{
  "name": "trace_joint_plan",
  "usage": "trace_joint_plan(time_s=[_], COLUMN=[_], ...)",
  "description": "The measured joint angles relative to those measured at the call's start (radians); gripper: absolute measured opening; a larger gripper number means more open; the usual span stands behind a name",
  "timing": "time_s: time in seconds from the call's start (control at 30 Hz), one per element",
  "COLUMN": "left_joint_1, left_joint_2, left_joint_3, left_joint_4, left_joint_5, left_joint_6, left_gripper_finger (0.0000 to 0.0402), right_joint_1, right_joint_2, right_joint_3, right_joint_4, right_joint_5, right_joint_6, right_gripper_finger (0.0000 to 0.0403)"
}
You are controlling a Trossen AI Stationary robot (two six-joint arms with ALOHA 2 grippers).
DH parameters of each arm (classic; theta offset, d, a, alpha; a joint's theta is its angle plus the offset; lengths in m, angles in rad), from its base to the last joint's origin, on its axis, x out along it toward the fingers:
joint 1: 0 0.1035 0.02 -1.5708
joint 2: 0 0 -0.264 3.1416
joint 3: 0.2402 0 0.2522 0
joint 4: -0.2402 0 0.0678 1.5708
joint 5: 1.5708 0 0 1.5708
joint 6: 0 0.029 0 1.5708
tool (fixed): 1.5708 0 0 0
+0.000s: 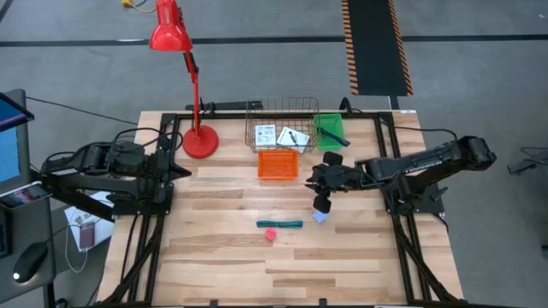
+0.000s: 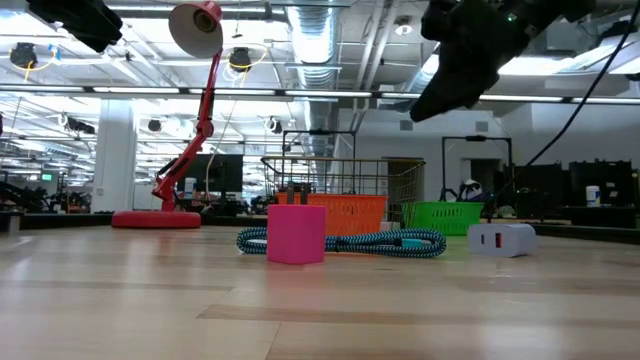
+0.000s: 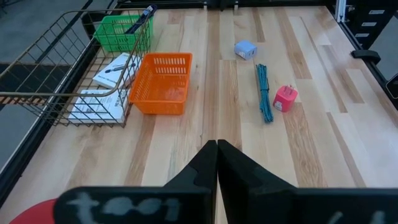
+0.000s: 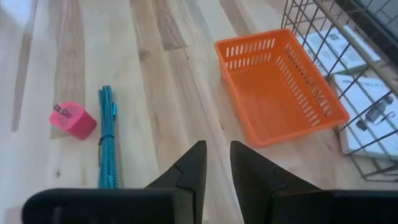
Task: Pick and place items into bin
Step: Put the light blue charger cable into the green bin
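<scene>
Right claw point(image 1: 323, 181) hangs above the tabletop point(image 1: 223, 257), roughly between the orange basket point(image 1: 278, 164) and the loose items in front of it. Fingers nearly closed, a narrow gap between the tips, nothing in them and nothing touched. Left claw point(image 3: 216, 149) parked over the left side of the tabletop, fingertips pressed together, empty.

Still on the tabletop: teal cable point(image 1: 280, 224) lying flat, pink plug block point(image 1: 271, 233) just beside it, pale blue-white block point(image 1: 320, 217) a little apart to the right, closest to the right claw. Already stowed: two white cards point(image 1: 279, 135) in the wire basket point(image 1: 282, 125), a dark pen-like stick point(image 1: 334, 135) in the green basket point(image 1: 327, 130). Orange basket looks empty.

Step in hand, by my reading: go for the next loose item.
- Spread the fingers well before descending; at this gap they would not straddle either block.
- Pale block is the shortest reach. Come straight down, centre over it.
- For the pink block, keep clear of the cable alongside so it isn't dragged.
- Cable is thin and flat: pinch across its width, at mid-length.
</scene>
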Motion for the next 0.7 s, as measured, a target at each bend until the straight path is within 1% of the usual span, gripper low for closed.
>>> trace_joint_plan(time_s=[0.17, 0.27, 0.5, 0.6, 0.7], left_joint_1=[0.000, 0.000, 0.000, 0.000, 0.000], left_joint_2=[0.000, 0.000, 0.000, 0.000, 0.000], left_joint_3=[0.000, 0.000, 0.000, 0.000, 0.000], left_joint_4=[0.000, 0.000, 0.000, 0.000, 0.000], left_joint_5=[0.000, 0.000, 0.000, 0.000, 0.000], left_joint_6=[-0.002, 0.002, 0.000, -0.003, -0.002], left_gripper_finger=[0.0000, 0.0000, 0.0000, 0.0000, 0.0000], right_joint_1=[-0.021, -0.029, -0.029, -0.016, 0.006], right_joint_2=[0.000, 0.000, 0.000, 0.000, 0.000], right_joint_3=[0.000, 0.000, -0.027, -0.043, -0.049], right_joint_4=[0.000, 0.003, 0.029, 0.024, 0.019], right_joint_5=[0.000, 0.001, -0.004, -0.004, -0.004], right_joint_6=[-0.068, -0.080, -0.074, -0.030, 0.003], right_gripper_finger=[0.0068, 0.0068, 0.0068, 0.0071, 0.0083])
